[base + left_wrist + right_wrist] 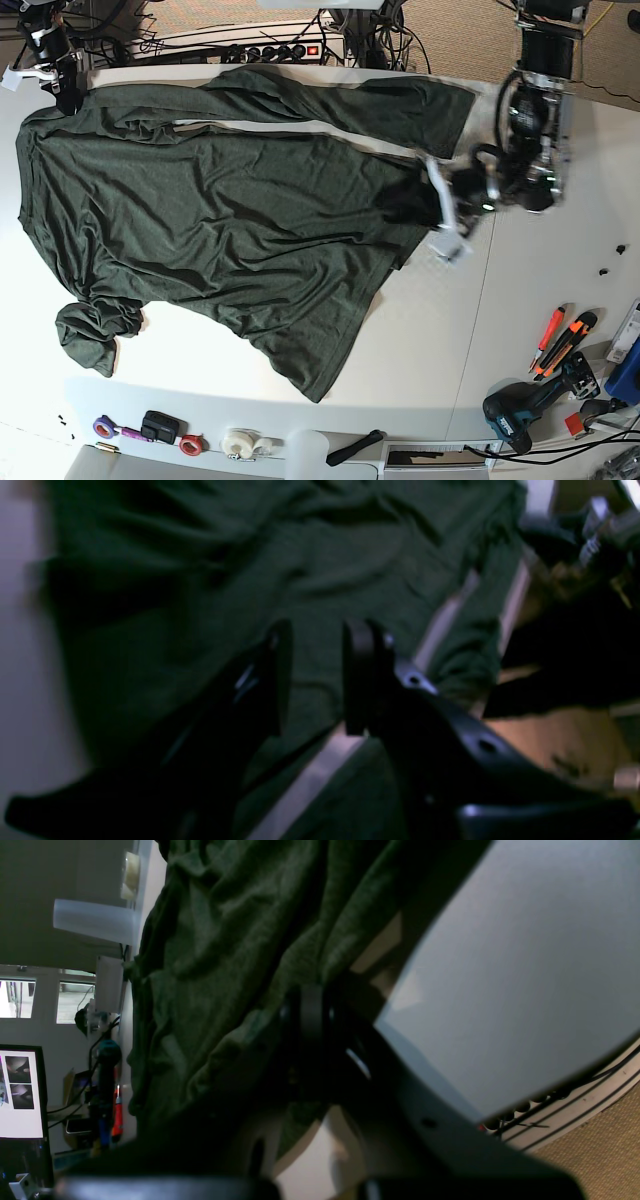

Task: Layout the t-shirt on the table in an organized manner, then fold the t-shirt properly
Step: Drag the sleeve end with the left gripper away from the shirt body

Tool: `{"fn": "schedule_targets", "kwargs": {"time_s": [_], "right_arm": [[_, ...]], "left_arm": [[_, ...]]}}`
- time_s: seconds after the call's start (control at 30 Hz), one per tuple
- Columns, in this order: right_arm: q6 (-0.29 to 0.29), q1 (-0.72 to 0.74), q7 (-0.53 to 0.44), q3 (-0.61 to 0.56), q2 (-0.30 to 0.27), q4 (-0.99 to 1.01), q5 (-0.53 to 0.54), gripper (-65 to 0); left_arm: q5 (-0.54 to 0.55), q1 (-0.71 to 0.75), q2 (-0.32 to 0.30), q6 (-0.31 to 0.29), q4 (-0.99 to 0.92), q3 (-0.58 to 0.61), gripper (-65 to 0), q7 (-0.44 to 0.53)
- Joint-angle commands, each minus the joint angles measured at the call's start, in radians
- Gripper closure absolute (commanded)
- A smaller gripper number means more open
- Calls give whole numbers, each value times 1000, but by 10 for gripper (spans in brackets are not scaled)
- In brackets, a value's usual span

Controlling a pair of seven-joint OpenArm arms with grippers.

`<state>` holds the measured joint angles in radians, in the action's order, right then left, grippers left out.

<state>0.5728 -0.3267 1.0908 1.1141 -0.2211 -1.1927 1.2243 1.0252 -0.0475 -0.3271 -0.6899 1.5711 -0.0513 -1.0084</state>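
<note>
The dark green t-shirt [220, 210] lies spread and wrinkled across the white table [520, 300], with one sleeve bunched at the lower left. In the base view my right gripper [66, 92] is at the shirt's far left top corner. In the right wrist view my right gripper [310, 1015] is shut on a fold of the t-shirt [215, 965] above the table [525, 965]. My left gripper [418, 203] hovers at the shirt's right edge. In the left wrist view my left gripper [315, 680] has its jaws apart over the t-shirt [225, 580], holding nothing.
Orange cutters [560, 340] and a teal drill [525, 410] lie at the table's right. Tape rolls [240, 443] and small items line the near edge. A power strip [270, 50] with cables runs along the far edge. A monitor [20, 1090] stands beyond the table.
</note>
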Motion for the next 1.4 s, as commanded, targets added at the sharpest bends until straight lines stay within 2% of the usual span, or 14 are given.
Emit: {"fn": "schedule_targets", "kwargs": {"time_s": [0.0, 0.17, 0.3, 0.47, 0.57, 0.97, 1.37], "right_arm": [[-2, -8, 34, -2, -10, -3, -47, 0], [-2, -8, 35, -2, -9, -3, -47, 0], [-2, -8, 35, -2, -9, -3, -47, 0], [-2, -8, 35, -2, -9, -3, -47, 0], [-2, -8, 37, -2, -9, -3, -47, 0], [-2, -8, 40, -2, -9, -3, -47, 0], [-2, -8, 46, -2, -9, -3, -46, 0]], "left_arm": [[58, -12, -8, -8, 16, -46, -197, -2], [181, 34, -18, -8, 16, -186, -261, -131], [209, 125, -64, -8, 16, -209, -269, -145], [209, 230, -123, -8, 16, -214, -269, -145], [209, 276, -138, -8, 16, -218, -269, -145], [209, 405, -140, -8, 16, -229, -269, -165], [145, 398, -146, -8, 16, -229, -269, -162]]}}
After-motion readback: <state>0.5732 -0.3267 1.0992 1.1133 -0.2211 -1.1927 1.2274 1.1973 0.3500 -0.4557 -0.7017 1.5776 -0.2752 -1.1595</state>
